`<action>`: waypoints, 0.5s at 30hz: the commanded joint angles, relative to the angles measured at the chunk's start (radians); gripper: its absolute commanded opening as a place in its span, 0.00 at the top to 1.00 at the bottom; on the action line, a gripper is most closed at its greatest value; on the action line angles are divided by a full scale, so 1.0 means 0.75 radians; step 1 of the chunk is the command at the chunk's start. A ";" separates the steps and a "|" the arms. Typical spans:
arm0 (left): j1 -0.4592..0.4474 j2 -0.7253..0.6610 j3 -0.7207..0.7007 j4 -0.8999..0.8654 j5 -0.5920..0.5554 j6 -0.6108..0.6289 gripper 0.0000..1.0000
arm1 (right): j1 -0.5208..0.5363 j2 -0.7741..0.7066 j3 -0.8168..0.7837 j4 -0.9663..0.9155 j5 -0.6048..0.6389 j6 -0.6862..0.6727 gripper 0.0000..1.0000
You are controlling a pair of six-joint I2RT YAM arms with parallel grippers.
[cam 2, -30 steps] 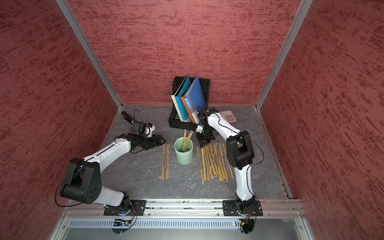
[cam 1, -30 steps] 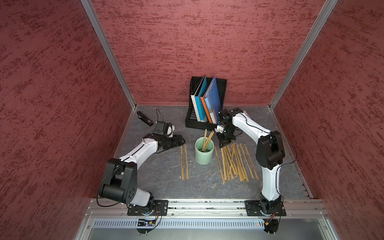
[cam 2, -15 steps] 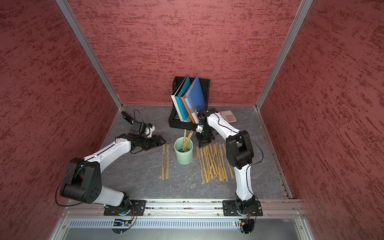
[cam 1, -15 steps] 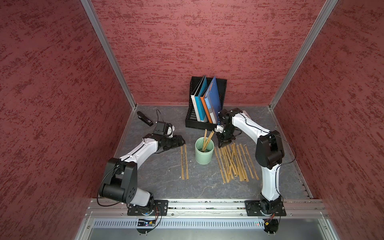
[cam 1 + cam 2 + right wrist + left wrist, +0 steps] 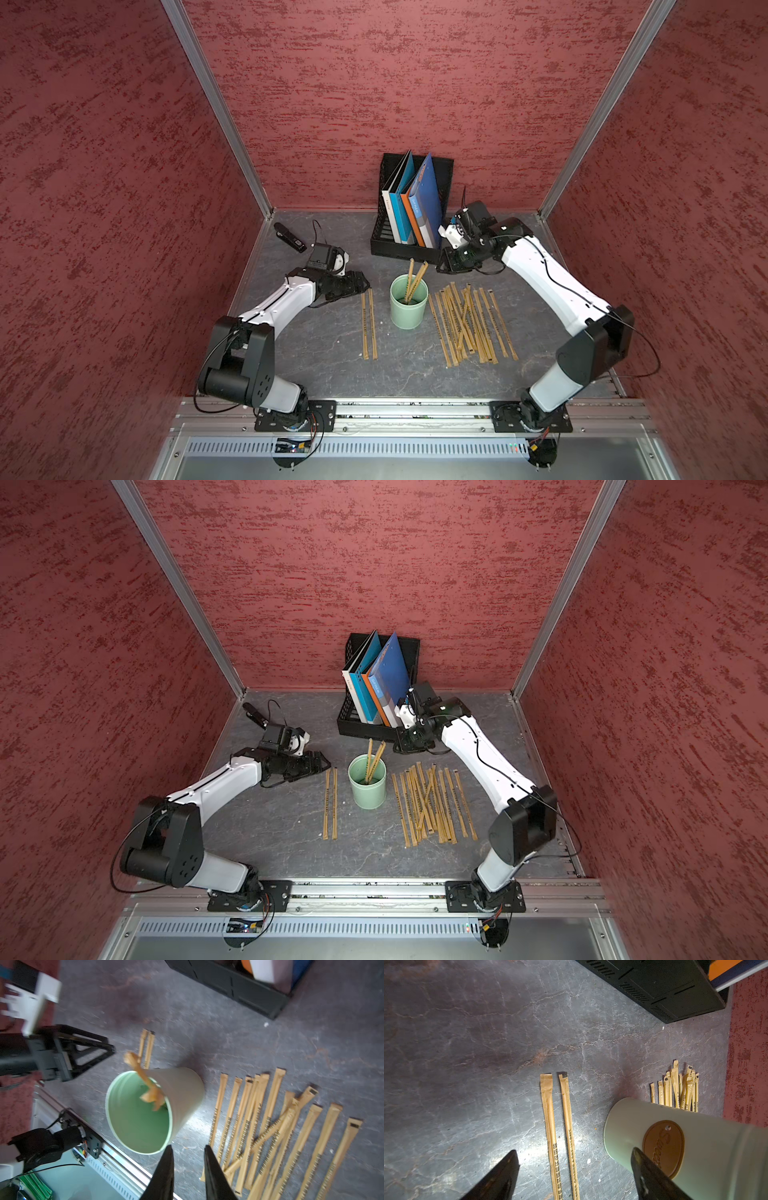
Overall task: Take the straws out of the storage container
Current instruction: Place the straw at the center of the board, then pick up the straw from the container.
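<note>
Grey marbled counter [image 5: 320,353] carries: green storage container [image 5: 409,311] upright, straws [image 5: 469,328] fanned beside it, two more opposite, black file holder [image 5: 388,247] behind.

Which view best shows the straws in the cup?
Either top view: two straws stand sharp and distinct, leaning out of the cup. Right wrist looks into the cup but blurs them. Left wrist shows only the cup's outside.

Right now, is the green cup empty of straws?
No, two straws stand leaning inside the green cup, their tops poking above its rim.
</note>
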 commanded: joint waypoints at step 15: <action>0.012 -0.027 0.028 -0.032 -0.010 0.018 0.15 | 0.112 0.125 -0.068 0.269 -0.011 0.133 0.77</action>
